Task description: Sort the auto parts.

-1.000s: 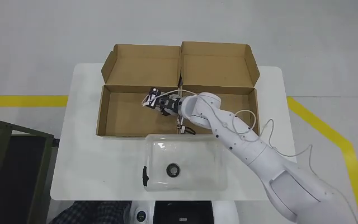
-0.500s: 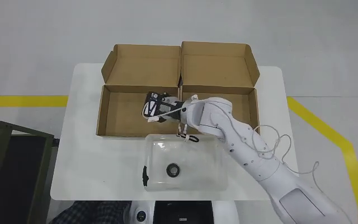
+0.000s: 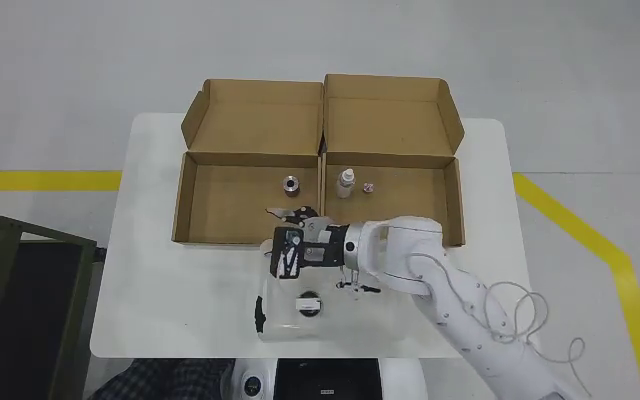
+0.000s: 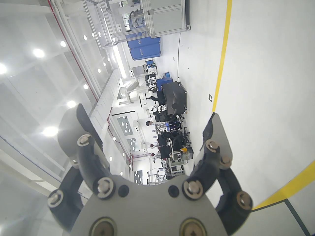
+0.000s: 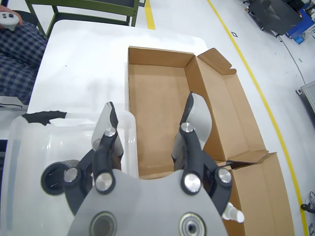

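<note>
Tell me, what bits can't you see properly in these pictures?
Small reddish part, top view: too small to identify.
Dark part in the clear bin, right wrist view: half hidden behind the right gripper.
White bottle, right wrist view: mostly hidden behind the gripper's body.

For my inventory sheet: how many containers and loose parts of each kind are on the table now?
cardboard boxes: 2
clear bin: 1
metal cylinder: 1
white bottle: 1
small reddish part: 1
ring-shaped part: 1
Total: 7
</note>
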`<state>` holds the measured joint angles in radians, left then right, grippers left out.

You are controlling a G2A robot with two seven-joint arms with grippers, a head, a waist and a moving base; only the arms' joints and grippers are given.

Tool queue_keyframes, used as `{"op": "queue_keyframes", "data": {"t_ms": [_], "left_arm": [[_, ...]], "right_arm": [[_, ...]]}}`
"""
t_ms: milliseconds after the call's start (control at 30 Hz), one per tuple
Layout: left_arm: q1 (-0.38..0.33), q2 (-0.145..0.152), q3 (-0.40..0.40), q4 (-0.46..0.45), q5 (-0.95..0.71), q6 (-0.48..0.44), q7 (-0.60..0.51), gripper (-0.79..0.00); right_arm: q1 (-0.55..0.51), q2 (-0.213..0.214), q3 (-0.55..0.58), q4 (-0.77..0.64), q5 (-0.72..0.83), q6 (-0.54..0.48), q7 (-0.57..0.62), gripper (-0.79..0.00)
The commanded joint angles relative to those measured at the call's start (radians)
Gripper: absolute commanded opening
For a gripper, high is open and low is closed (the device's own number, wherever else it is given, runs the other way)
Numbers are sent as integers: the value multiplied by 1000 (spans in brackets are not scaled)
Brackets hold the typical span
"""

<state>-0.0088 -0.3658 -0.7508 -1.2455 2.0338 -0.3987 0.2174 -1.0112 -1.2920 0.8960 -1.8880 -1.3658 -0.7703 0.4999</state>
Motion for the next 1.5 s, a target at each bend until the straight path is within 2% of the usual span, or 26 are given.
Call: {"op": "queue_keyframes", "data": {"t_ms": [0,433,700,1067,1300,1467], "left_arm": [[0,0,0,0,0,0,0,0],[0,0,0,0,0,0,0,0],[0,0,0,0,0,0,0,0],[0,0,0,0,0,0,0,0],[0,0,0,0,0,0,0,0],[0,0,0,0,0,0,0,0]], "right_arm": [[-27,8,13,-16,-4,-30,-6,-296],[-184,65,108,-69,-78,-226,-55,-274],[-250,101,109,-93,-111,-242,-78,-265],[-259,144,62,-52,-90,-242,-89,-259],[-215,152,10,4,-87,-242,-79,-243],[-179,151,-16,48,-84,-241,-80,-200]]}}
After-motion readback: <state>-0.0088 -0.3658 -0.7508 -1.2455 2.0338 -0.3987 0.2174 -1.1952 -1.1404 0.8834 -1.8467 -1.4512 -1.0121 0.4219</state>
